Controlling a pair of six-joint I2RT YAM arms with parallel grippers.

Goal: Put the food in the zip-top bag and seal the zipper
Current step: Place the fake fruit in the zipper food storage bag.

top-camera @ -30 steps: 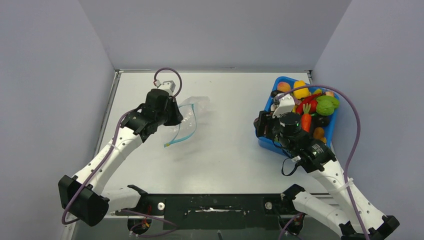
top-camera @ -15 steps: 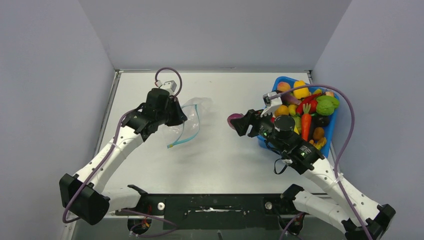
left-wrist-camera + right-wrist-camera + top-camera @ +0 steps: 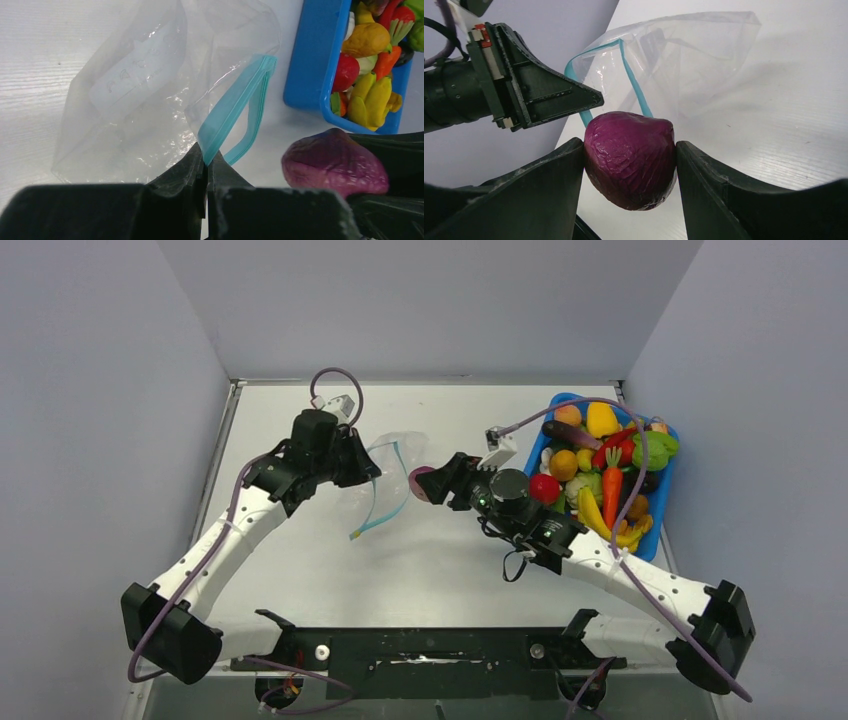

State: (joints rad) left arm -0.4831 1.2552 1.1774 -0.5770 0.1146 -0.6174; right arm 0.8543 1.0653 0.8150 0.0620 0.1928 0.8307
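You see the clear, crinkly bag point(image 3: 145, 85) hanging above the table point(image 3: 450, 570), its blue zipper point(image 3: 235, 105) standing open in a loop. Your left gripper point(image 3: 206, 161) has its fingers pressed together on the zipper edge. Your right gripper point(image 3: 629, 150), fingers half spread, pinches the purple piece point(image 3: 634, 170) just beside the bag's mouth.

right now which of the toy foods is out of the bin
the purple piece: it is clamped in the right pincer near the zip-top bag, while every other toy food lies in the blue bin
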